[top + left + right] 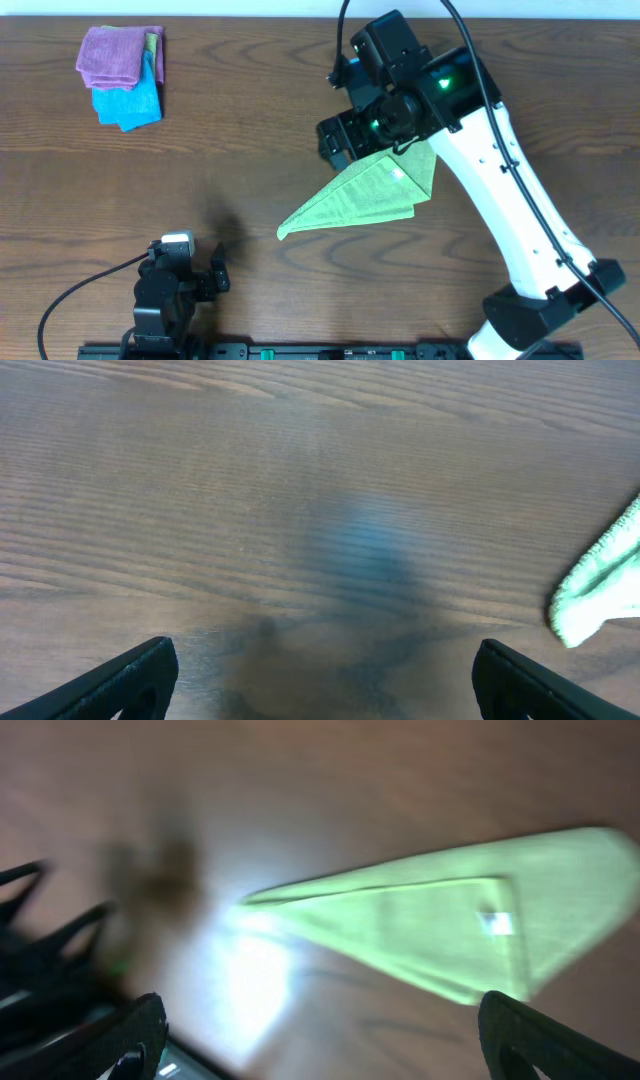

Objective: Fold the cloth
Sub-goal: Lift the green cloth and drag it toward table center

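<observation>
Wooden table (250,120), cloth (365,195) beneath right gripper (335,1040)

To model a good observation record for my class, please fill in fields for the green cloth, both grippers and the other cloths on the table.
cloth: light green, folded into a triangle on the table
right gripper: open, above the cloth, holding nothing
left gripper: open, over bare table
other cloths: purple cloth atop blue cloth, far left

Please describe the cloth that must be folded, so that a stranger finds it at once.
On the brown wooden table, look right of centre, just beside the tip of the white right arm. There the cloth lies flat as a light green triangle, unlike the purple cloth and blue cloth stacked in the far left corner.
</observation>
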Available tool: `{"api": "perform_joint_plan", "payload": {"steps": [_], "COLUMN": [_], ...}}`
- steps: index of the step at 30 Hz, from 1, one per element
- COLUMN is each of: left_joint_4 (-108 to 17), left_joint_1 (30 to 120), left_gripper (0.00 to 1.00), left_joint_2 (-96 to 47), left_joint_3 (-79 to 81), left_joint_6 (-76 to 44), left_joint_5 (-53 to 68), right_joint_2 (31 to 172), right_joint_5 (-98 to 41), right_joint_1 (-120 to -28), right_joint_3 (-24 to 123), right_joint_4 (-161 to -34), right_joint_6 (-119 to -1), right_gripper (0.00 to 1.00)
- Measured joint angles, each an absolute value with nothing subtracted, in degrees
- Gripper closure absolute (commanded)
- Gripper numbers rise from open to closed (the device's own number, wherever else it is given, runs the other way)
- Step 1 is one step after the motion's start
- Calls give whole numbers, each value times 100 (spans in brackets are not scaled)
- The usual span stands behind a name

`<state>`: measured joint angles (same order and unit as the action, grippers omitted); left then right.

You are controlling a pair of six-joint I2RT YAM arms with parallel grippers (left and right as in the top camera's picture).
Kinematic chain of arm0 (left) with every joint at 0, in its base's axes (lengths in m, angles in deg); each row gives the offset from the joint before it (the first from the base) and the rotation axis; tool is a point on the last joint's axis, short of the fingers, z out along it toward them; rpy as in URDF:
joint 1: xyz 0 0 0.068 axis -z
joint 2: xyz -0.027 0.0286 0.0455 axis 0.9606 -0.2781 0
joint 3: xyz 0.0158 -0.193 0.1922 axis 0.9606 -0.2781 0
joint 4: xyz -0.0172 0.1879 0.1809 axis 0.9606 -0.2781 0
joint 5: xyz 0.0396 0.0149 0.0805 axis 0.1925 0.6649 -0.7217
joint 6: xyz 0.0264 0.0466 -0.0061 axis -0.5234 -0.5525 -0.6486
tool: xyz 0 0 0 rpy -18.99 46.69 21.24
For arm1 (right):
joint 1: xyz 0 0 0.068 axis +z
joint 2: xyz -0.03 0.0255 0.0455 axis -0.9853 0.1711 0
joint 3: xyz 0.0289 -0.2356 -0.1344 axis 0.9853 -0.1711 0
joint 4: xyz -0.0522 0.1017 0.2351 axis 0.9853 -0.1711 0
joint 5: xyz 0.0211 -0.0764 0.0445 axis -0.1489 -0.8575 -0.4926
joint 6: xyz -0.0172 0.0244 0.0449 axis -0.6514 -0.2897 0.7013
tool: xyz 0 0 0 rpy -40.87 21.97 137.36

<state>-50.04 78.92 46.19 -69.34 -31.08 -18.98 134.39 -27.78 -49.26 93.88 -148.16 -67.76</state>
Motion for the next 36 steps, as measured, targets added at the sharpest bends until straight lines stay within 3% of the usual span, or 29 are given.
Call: {"api": "perform_joint_plan", "payload": {"steps": [6, 11, 16, 24, 29, 33, 36], "left_joint_4": [-4999, -5004, -5004, -5004, -5004, -5004, -5004], "left_joint_1": [7892, 7892, 7892, 7892, 7892, 7892, 7892], "left_gripper": [5, 5, 4, 5, 5, 4, 5], "left_joint_2": [4619, 4619, 4619, 4619, 4619, 4619, 4619], "left_joint_3": [-6934, -6934, -6934, -6934, -6934, -6934, -6934], "left_joint_6": [-3108, -3108, -3108, -3108, -3108, -3108, -3108], "left_joint_5": [-1896, -1896, -1898, -1898, -1898, -1898, -1896], "right_joint_2": [13509, 13999, 14095, 14095, 14095, 14102, 14218], "right_joint_5": [-4065, -4378, -4410, -4472, -4472, -4330, -4109], "right_joint_1": [-5286, -5621, -5621, -5649, -5785, -5900, -5909], "right_joint_3": [9104, 7631, 6357, 5544, 5220, 5174, 5174], "right_joint_4": [-14919, -14392, -13070, -11352, -10839, -10801, -10808], "right_joint_6": [-6817, -7290, -8116, -9126, -9416, -9471, -9539], "right_gripper": [16, 23, 25, 23, 31, 29, 38]}}
